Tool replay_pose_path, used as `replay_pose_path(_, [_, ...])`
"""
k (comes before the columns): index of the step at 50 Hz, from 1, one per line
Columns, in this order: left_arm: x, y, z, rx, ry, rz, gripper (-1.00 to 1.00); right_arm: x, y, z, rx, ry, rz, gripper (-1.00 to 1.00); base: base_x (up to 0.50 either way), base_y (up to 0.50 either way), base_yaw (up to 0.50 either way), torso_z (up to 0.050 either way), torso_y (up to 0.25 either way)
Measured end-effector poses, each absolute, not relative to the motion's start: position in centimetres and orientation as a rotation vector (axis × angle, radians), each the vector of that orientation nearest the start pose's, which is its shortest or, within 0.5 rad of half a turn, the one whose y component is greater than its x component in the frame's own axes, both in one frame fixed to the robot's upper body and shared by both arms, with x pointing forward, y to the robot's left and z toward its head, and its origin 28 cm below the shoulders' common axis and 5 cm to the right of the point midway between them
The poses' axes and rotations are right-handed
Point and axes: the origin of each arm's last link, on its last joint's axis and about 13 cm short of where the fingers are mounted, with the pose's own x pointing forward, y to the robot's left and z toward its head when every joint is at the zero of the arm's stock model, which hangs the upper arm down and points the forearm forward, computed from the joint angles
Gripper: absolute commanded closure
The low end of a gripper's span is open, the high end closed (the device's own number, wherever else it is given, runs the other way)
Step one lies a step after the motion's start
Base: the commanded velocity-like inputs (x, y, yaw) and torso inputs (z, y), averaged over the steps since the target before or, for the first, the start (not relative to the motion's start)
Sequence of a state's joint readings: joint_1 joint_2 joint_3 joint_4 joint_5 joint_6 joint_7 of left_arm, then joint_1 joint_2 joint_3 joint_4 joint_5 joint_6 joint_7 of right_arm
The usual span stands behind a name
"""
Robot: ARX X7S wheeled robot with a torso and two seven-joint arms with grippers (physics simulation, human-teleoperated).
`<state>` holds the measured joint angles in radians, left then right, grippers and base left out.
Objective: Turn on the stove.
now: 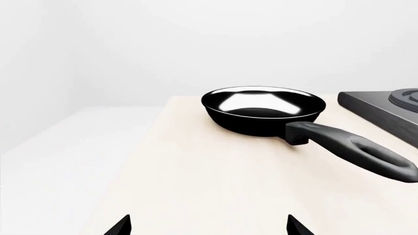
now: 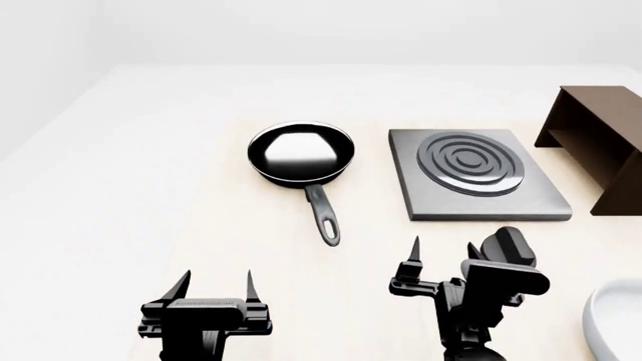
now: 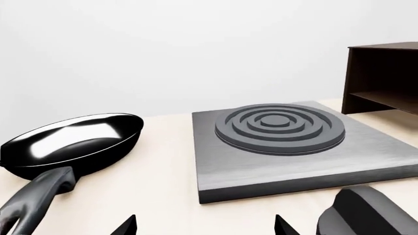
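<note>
both pincers open above the desk, stove just ahead of the right one

the right pincer (image 2: 441,257) hangs low over the pale desk (image 2: 180,226) with its dark fingertips spread apart and nothing between them. in the right wrist view only the two tips show at the near edge, with bare desk in the gap. the stove (image 2: 471,174), a flat square grey hotplate with a dark concentric ring burner (image 3: 279,128), lies on the desk just beyond this pincer and slightly to its outer side. its near edge is close to the fingertips but apart from them. the small black lever knob (image 2: 510,248) sits on the desk between the hotplate's near edge and the right arm, just beside the right pincer's outer finger. whether the finger touches it cannot be told. in the right wrist view the knob (image 3: 365,213) appears as a rounded black shape close beside one tip.

the left pincer (image 2: 213,286) is also open, its two pointed tips standing apart and empty. ahead of it and a little toward the right pincer lies a black frying pan (image 2: 301,153), its handle (image 2: 323,214) pointing back toward the robot into the space between the two pincers. the pan sits near the stove's side, with a strip of desk between them.

beyond the stove, on the right pincer's outer side, stands a dark brown shelf (image 2: 592,143). a pale rounded rim (image 2: 607,320) shows at the edge of the head view, beside the right arm.
</note>
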<state>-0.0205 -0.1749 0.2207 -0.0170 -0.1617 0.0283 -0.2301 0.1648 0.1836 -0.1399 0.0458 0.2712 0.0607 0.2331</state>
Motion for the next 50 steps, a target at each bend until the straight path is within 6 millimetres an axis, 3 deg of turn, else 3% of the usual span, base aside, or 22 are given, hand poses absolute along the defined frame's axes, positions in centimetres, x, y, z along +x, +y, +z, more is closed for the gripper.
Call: replay_pose_path(50, [21.0,20.4,1.1,0.015,0.003,0.023,-1.0,28.0,-13.1,1.2,0.175,0.06,-0.262,-1.0,0.0,0.0,0.0,0.0,0.0])
